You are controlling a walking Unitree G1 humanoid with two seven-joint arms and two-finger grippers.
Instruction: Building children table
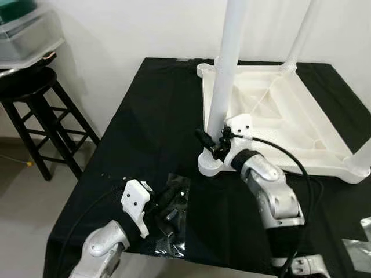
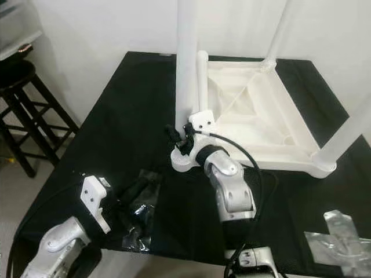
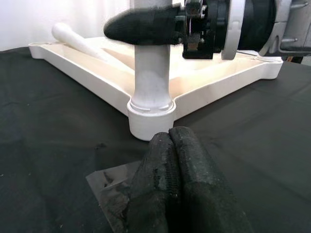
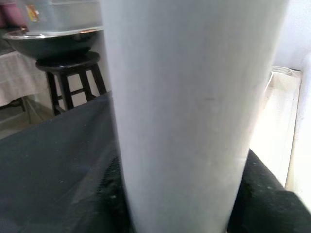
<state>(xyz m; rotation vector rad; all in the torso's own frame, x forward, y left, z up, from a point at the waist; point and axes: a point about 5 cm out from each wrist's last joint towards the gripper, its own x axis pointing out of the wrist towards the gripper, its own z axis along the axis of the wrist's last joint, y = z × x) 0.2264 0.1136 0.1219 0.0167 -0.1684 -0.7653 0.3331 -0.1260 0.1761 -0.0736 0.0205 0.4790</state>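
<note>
A plain white wall [image 1: 133, 29] stood behind a table covered by a black cloth [image 1: 145, 121]. A dark wooden stool [image 1: 35, 110] stood to the left on a light floor [image 1: 23, 202]. It carried what appeared to be a clear plastic bin [image 1: 26, 35]. Lighting was even and bright.

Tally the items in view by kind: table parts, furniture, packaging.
Upright legs: 3
Tabletop: 1
Stool: 1
Plastic bags: 2
Total: 7
</note>
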